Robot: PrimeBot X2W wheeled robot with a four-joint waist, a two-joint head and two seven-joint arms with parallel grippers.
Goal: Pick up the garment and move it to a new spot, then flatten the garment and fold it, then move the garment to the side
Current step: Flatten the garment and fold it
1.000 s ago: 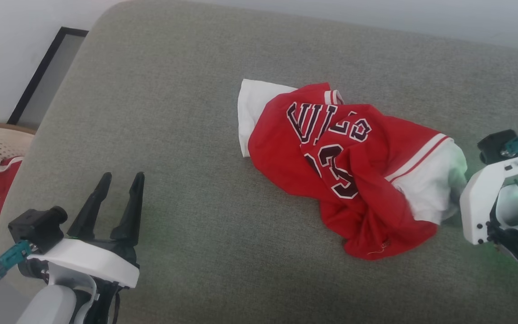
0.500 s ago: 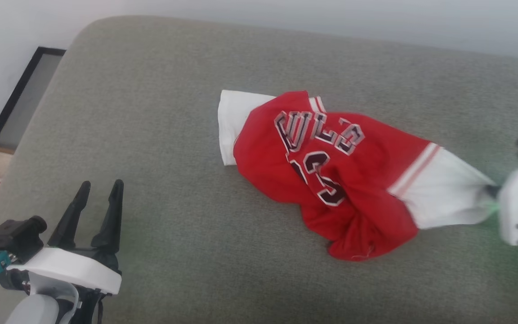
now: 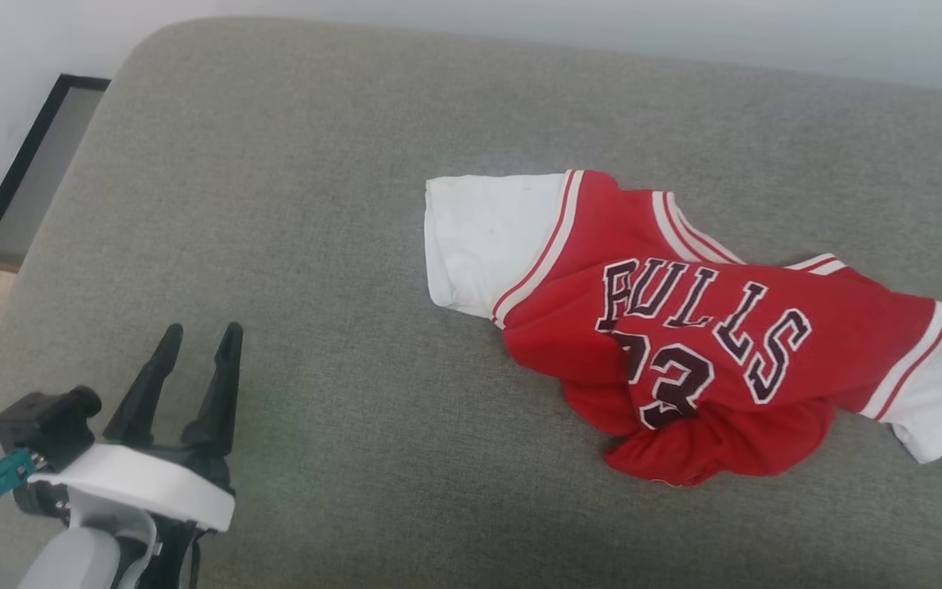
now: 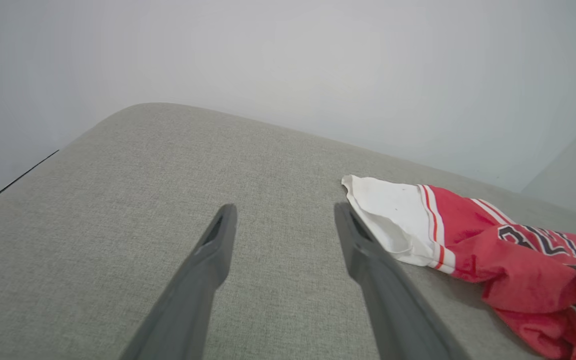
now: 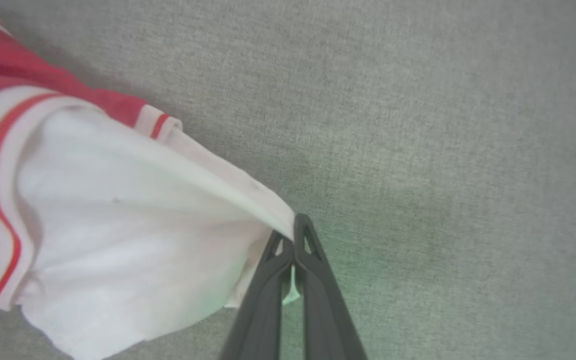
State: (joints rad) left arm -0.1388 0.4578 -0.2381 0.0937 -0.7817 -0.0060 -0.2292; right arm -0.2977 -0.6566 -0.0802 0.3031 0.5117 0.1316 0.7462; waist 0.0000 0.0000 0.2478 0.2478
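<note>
While right gripper [image 5: 294, 239] pinches the garment [image 3: 716, 327], left gripper [image 3: 203, 327] hovers spread.

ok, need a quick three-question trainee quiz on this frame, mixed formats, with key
1. True or false: the left gripper is shut on the garment.
2. Which part of the garment does the right gripper pinch?
3. Fill in: the lettering on the garment's front reads ____.

Key: 1 false, its jaws stand open, clear of the cloth; 2 the edge of a white sleeve; 3 BULLS.
</note>
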